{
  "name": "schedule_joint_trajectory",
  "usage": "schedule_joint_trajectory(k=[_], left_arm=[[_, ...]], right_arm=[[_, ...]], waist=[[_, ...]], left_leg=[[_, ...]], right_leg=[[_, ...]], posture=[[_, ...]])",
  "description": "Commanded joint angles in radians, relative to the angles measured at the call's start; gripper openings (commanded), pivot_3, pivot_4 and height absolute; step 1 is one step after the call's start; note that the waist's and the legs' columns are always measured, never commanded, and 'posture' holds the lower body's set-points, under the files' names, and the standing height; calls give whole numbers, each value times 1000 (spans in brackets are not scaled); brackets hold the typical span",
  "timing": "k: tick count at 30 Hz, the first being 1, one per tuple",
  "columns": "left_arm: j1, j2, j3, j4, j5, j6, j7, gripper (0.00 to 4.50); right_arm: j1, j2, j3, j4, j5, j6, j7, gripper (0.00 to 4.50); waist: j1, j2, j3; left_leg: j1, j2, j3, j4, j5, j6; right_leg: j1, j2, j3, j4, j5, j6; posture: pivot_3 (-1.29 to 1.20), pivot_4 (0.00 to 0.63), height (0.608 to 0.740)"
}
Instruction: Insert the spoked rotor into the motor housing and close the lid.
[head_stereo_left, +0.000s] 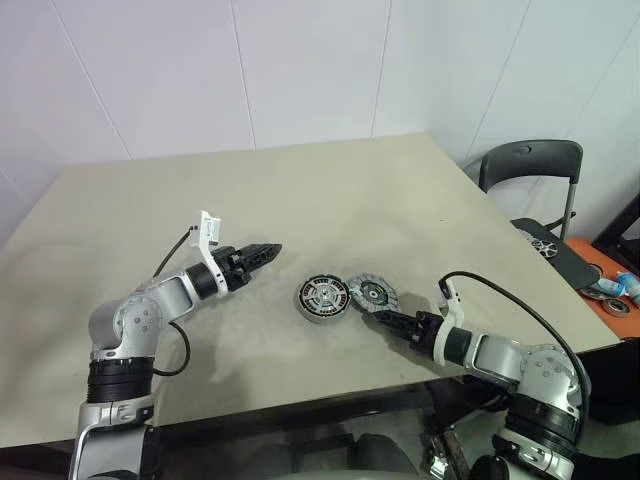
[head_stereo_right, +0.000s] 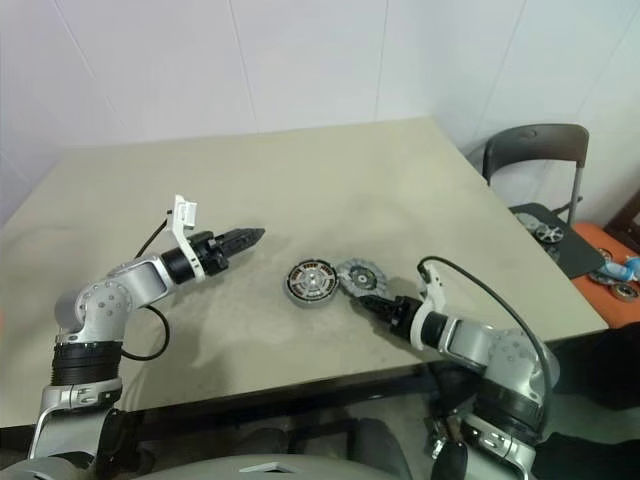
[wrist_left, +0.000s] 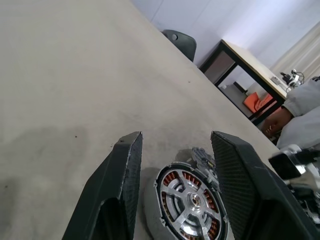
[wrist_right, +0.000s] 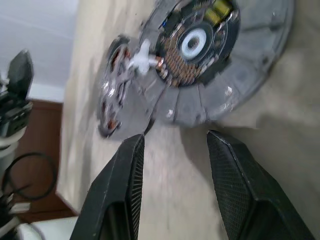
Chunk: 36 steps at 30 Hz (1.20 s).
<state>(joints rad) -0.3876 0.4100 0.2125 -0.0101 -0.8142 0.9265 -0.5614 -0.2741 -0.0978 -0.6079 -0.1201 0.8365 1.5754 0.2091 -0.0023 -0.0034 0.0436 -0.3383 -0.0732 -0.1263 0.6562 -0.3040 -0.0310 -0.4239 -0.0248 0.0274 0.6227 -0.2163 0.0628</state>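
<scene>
The motor housing (head_stereo_left: 323, 298) stands on the table's middle, and the spoked rotor (wrist_left: 189, 200) sits inside it, with copper windings showing between the spokes. The lid (head_stereo_left: 373, 293) lies right beside the housing on its right, inner face up, its edge against the housing's rim. My left gripper (head_stereo_left: 265, 253) hovers open to the left of the housing, pointing at it, nothing between its fingers (wrist_left: 120, 190). My right gripper (head_stereo_left: 385, 320) is low over the table just in front of the lid (wrist_right: 235, 85), open and empty.
The beige table (head_stereo_left: 300, 190) has its front edge close under both arms. Off the right edge stand a black chair (head_stereo_left: 530, 165) and a dark board and an orange surface with several loose motor parts (head_stereo_left: 610, 295). A person's grey sleeve (wrist_left: 305, 115) shows in the background.
</scene>
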Motion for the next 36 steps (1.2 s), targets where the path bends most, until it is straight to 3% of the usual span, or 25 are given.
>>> schedule_joint_trajectory(k=[1,11,14,18,19,29,33,36], left_arm=[[-3,15,9,10,16,-30,-28,2325],[17,3,-14,65,70,-92,-86,2325],[14,-3,-19,83,83,-108,-99,2325],[2,-10,-25,105,98,-122,-110,2325],[0,-10,-27,107,99,-123,-112,2325],[-14,-23,-26,101,103,-111,-105,2325],[-15,-28,-26,94,102,-105,-97,2325],[-11,-30,-24,83,99,-98,-90,2325]], right_arm=[[-20,6,-5,-6,-23,-38,-32,2049],[53,17,82,-96,-21,-105,-26,2049],[76,25,112,-135,-28,-181,-27,1411],[107,-15,208,-190,-48,-243,7,138],[116,-29,236,-205,-51,-250,17,24],[48,-150,348,-239,-44,-335,94,24],[8,-177,304,-162,4,-282,109,24],[-69,-127,50,19,234,-56,82,24]], waist=[[-3,0,0],[-8,0,0],[-10,0,0],[-12,0,0],[-12,0,0],[-11,0,0],[-9,0,0],[-6,-1,0]], left_leg=[[0,0,0,0,0,0],[0,0,-1,0,0,0],[0,0,-1,-1,0,0],[0,0,-1,-2,0,0],[0,0,-1,-2,0,0],[0,0,-1,-5,0,0],[0,0,-1,-5,0,0],[0,0,-2,-6,0,0]], right_leg=[[0,0,0,0,0,0],[1,0,0,-2,0,0],[1,0,0,-2,0,0],[1,0,0,-3,0,0],[1,0,0,-3,0,0],[0,0,0,-5,0,1],[0,0,0,-5,0,1],[0,0,0,-6,0,0]], posture=[[0,0,740],[0,0,740],[0,0,740],[0,0,740],[0,0,740],[0,0,740],[0,0,740],[0,0,740]])
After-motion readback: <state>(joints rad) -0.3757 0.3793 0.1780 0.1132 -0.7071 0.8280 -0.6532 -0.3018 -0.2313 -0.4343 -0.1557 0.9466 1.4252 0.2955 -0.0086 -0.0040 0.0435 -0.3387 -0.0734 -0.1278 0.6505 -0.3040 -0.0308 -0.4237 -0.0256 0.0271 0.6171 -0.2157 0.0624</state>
